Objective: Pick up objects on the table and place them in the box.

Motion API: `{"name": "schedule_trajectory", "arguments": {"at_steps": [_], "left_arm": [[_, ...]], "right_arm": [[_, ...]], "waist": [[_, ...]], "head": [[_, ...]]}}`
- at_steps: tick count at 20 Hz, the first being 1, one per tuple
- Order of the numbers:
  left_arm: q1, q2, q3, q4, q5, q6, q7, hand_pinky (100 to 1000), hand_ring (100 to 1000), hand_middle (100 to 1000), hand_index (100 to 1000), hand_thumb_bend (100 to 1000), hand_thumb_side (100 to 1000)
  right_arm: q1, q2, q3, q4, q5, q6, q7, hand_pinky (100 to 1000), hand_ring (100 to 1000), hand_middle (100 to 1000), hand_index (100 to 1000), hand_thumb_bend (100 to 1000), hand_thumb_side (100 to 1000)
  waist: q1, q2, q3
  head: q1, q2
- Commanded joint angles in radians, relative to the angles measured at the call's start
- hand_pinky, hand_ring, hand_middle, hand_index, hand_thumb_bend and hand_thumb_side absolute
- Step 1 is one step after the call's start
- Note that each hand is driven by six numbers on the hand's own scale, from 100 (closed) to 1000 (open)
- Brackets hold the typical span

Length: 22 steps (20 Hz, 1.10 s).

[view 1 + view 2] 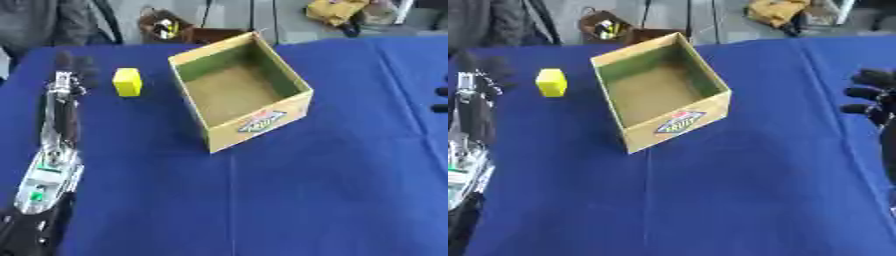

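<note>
A small yellow block [128,81] stands on the blue tablecloth, just left of an open cardboard box [262,120] with a fruit label on its front wall. The box looks empty inside. My left arm runs up the left side, and my left hand [73,65] lies a short way left of the block, apart from it, fingers stretched away and holding nothing. My right hand [874,96] shows at the right edge, well right of the box, fingers relaxed and empty.
The blue table [306,200] spreads wide in front of the box. Beyond the far edge are a brown bag [164,26], a yellow bundle [337,10] on the floor and a seated person at the top left.
</note>
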Motion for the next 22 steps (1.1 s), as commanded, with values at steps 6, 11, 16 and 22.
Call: {"name": "schedule_trajectory", "arguments": {"at_steps": [6, 11, 16, 22], "left_arm": [[-0.126, 0.200, -0.016, 0.075, -0.124, 0.096, -0.072, 745, 744, 706, 751, 692, 684], [-0.243, 0.322, -0.098, 0.196, -0.200, 0.171, -0.147, 777, 753, 733, 781, 646, 541], [-0.355, 0.445, -0.212, 0.318, -0.275, 0.246, -0.222, 807, 750, 724, 792, 636, 504], [-0.465, 0.466, -0.343, 0.467, -0.367, 0.337, -0.314, 820, 750, 704, 772, 606, 430]], "right_arm": [[0.003, -0.033, -0.002, -0.017, -0.004, 0.003, 0.005, 626, 738, 726, 785, 100, 1000], [0.006, -0.038, 0.003, -0.016, -0.004, 0.004, 0.010, 626, 737, 726, 785, 100, 1000], [0.000, -0.039, 0.015, -0.016, -0.005, 0.007, 0.022, 625, 737, 725, 785, 100, 1000], [-0.007, -0.038, 0.026, -0.017, -0.008, 0.011, 0.034, 626, 737, 725, 785, 100, 1000]], "waist": [[0.006, -0.031, -0.005], [0.013, -0.037, -0.014], [0.019, -0.038, -0.045], [0.020, -0.036, -0.073]], "head": [[0.003, 0.006], [0.005, 0.005], [0.028, -0.001], [0.048, -0.007]]}}
